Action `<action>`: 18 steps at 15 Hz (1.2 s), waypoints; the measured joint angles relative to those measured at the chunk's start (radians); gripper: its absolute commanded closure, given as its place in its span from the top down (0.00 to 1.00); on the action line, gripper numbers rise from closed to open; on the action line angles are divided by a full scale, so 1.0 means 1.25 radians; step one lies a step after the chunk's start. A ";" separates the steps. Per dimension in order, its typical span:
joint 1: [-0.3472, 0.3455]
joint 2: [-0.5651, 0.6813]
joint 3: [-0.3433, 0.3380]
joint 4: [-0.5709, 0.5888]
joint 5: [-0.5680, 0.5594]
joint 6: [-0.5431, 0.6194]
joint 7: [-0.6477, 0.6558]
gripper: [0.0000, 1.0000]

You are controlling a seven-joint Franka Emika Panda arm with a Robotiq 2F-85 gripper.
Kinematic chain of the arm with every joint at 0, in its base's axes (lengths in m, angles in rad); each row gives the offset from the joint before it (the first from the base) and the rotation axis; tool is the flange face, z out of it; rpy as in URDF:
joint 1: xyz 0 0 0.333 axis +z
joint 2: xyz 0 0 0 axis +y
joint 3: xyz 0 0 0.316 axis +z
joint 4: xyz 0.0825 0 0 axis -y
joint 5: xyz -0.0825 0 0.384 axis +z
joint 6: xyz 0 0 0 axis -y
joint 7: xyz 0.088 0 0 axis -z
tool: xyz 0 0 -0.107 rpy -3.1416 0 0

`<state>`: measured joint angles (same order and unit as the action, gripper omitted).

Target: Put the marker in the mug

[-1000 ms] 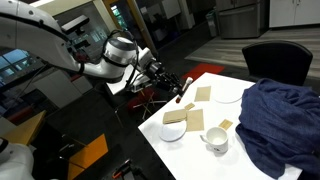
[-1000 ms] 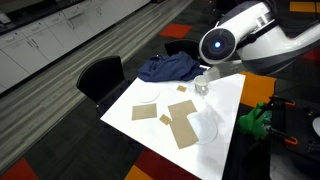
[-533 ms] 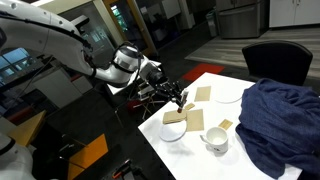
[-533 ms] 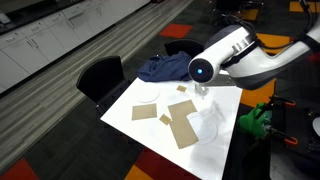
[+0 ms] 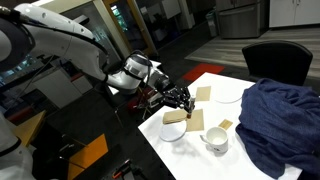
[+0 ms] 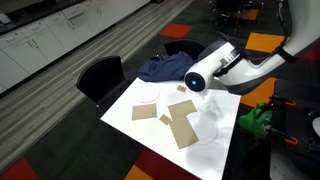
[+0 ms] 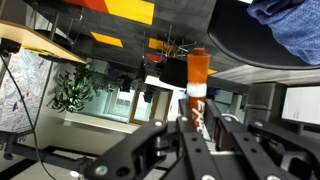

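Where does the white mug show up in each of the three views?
In an exterior view: mug low centre, beside the blue cloth.
In an exterior view: not discernible; the arm covers the spot by the cloth.
Wrist view: not in it; cloth top right.
Shared landmark: the blue cloth.

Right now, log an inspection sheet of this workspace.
Surface: white table, partly covered.
Job's things: small white ceramic mug, upright on the table; orange-and-white marker, off the table and held in the claw.
Clutter: flat white plates, tan cardboard squares, crumpled dark blue cloth.
Grippers: claw shut on the marker, near the table's edge, short of the mug.
Cables: black cord hanging at the left of the wrist view.
Surroundings: black chair behind the table.
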<state>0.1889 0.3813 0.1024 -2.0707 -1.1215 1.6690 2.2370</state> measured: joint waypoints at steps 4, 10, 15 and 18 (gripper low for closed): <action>0.000 -0.001 0.000 0.001 0.000 -0.001 0.005 0.05; 0.001 0.041 -0.006 0.003 -0.077 -0.004 0.143 0.05; -0.001 0.097 -0.008 0.012 -0.139 -0.003 0.181 0.05; -0.003 0.130 -0.008 0.027 -0.161 -0.003 0.182 0.05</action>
<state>0.1852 0.5436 0.0919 -2.0375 -1.3230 1.6646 2.4641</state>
